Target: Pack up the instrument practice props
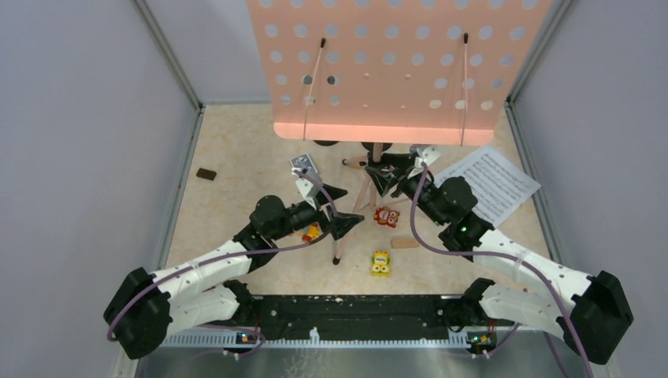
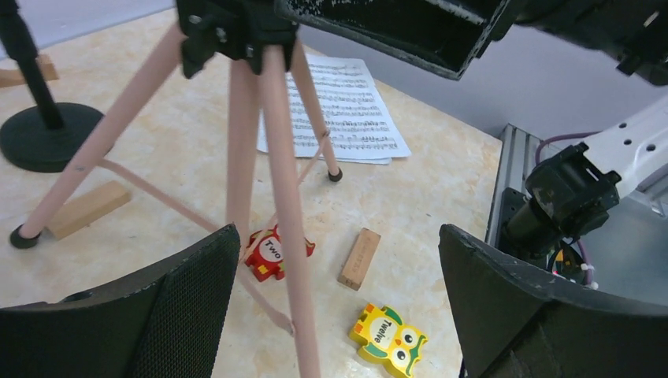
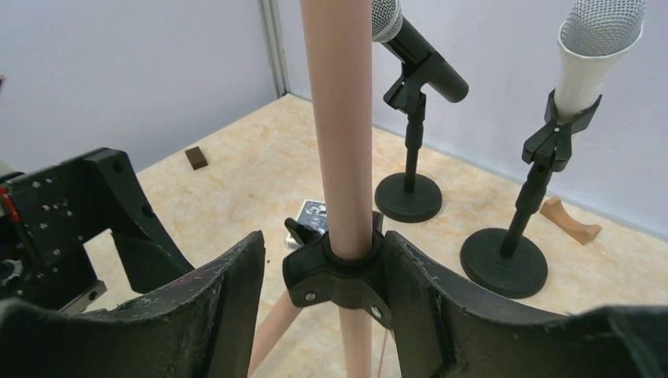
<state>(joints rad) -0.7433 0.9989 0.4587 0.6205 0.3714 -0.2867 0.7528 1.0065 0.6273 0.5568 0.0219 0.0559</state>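
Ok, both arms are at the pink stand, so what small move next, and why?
Probably close the left fingers on the pink tripod leg: they stand wide open with it between them, while the right fingers flank the black collar without clamping.

Pale grey walls (image 1: 79, 118) close in the table (image 1: 236, 142) on the left, right and back. The tabletop is beige with a faint marbled pattern. Slim metal posts (image 1: 169, 55) rise at the two back corners, where the walls meet. A grey metal strip (image 1: 354, 358) runs along the near edge; it may be brushed steel. The light is even and soft, and the shadows are faint.
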